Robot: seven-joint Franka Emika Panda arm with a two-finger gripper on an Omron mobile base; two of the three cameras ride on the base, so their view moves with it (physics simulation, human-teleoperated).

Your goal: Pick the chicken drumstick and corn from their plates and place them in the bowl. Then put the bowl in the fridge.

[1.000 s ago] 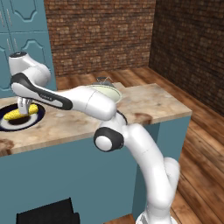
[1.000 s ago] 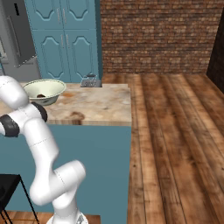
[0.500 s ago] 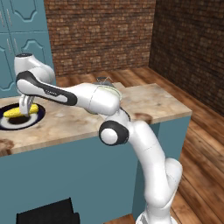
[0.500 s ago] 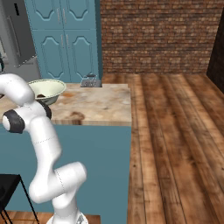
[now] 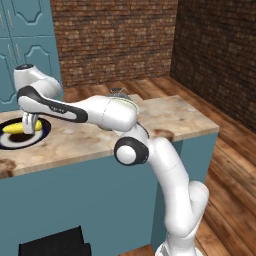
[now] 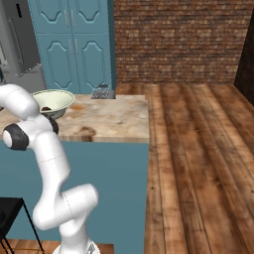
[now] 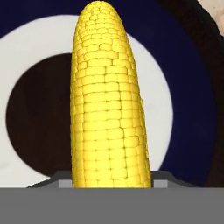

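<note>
One corn point(image 7: 109, 105) on navy-rimmed plate point(image 7: 188, 109)

The white arm reaches far left from its base, elbow bent, wrist turned down, and the gripper point(image 5: 30, 125) points straight down, fingers set low and partly apart.

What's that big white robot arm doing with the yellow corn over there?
The white robot arm is reaching across the counter and has its pincer down around the corn. The corn is lying on the plate with the dark navy rim. You can't quite see whether the pincer has squeezed the corn yet. The pale bowl waits on the counter, and a small brown piece, probably the chicken drumstick, is already inside it.
</note>
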